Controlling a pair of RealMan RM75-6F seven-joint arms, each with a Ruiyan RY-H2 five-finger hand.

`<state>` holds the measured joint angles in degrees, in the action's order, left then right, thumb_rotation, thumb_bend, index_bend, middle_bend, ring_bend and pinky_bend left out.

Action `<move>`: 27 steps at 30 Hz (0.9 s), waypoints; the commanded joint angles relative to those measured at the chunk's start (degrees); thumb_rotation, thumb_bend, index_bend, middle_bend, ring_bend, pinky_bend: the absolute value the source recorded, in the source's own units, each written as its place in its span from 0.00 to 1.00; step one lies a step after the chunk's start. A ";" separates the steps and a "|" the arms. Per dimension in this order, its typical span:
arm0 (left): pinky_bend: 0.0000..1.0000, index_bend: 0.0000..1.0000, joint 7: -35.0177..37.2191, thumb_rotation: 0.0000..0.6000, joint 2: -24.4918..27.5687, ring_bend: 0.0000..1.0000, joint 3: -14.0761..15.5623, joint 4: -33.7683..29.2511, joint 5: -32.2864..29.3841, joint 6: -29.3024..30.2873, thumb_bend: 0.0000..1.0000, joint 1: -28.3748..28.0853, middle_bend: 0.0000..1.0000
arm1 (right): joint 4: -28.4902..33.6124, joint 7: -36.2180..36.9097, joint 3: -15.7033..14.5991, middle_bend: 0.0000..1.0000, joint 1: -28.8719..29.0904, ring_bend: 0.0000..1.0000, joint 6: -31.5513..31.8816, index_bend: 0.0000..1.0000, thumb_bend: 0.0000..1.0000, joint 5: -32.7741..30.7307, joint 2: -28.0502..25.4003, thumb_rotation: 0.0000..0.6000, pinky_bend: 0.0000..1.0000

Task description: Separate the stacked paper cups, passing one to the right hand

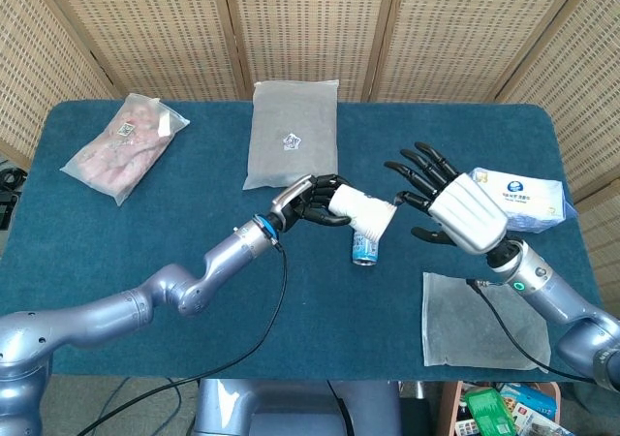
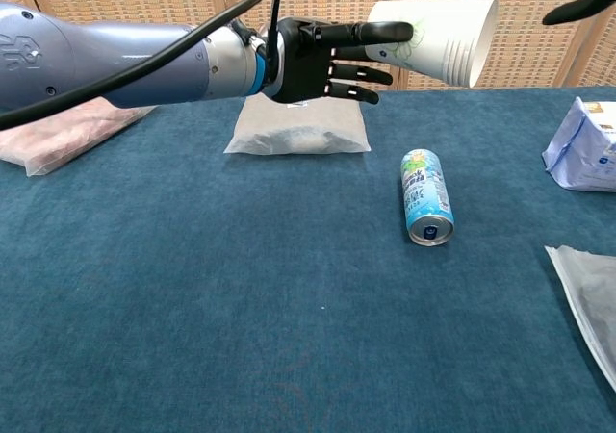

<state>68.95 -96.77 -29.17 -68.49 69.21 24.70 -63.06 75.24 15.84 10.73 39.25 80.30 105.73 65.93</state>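
The stacked paper cups (image 1: 366,213) are being held in the air above the blue table (image 1: 291,291), lying on their side with the open mouth pointing toward the robot's right. In the chest view the rims of the nested cups (image 2: 445,38) are showing as thin lines near the mouth. The left hand (image 1: 312,202) is gripping the stack at its bottom end, with the black fingers (image 2: 371,35) closing around the narrow part. The cups are hanging just over a small drink can (image 1: 365,247), which is lying on the table below them.

The right hand (image 1: 450,206) is moving in toward the mouth of the cups, with its fingers spreading wide apart and holding nothing. Its fingertips are pointing toward the cups, and whether they are touching the rim I cannot tell. In the chest view only one dark fingertip (image 2: 580,6) of this hand is showing at the top right edge.

Behind the left hand, a grey pouch (image 1: 294,133) is lying flat on the table. A clear bag with pinkish contents (image 1: 124,145) is resting at the far left corner. A white and blue packet (image 1: 523,200) is sitting near the right edge, behind the right hand, and a flat translucent bag (image 1: 481,321) is lying near the front right corner.
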 commanded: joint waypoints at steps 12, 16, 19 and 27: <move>0.54 0.48 -1.80 1.00 -0.49 0.49 -0.46 -0.53 -1.45 -0.44 0.30 0.41 0.51 | -2.07 -2.33 -0.79 0.23 1.74 0.00 2.20 0.50 0.30 0.72 4.87 1.00 0.02; 0.54 0.48 -2.22 1.00 -0.61 0.49 -0.71 -0.53 -1.58 -0.62 0.30 0.46 0.51 | -2.86 -3.03 -0.87 0.24 2.50 0.00 1.31 0.51 0.32 0.07 5.89 1.00 0.03; 0.54 0.48 -2.38 1.00 -0.71 0.49 -0.89 -0.54 -1.70 -0.71 0.30 0.54 0.51 | -3.34 -3.04 -0.94 0.25 2.72 0.01 1.44 0.51 0.34 -0.21 6.49 1.00 0.04; 0.54 0.48 -2.67 1.00 -1.15 0.49 -1.40 -0.33 -1.83 -1.16 0.30 0.74 0.51 | -5.49 -3.18 -1.02 0.29 3.48 0.04 3.43 0.54 0.37 0.04 8.66 1.00 0.09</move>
<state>66.29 -97.91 -30.56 -68.82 67.38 23.55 -62.33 69.98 12.61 9.71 42.65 83.50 105.77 74.36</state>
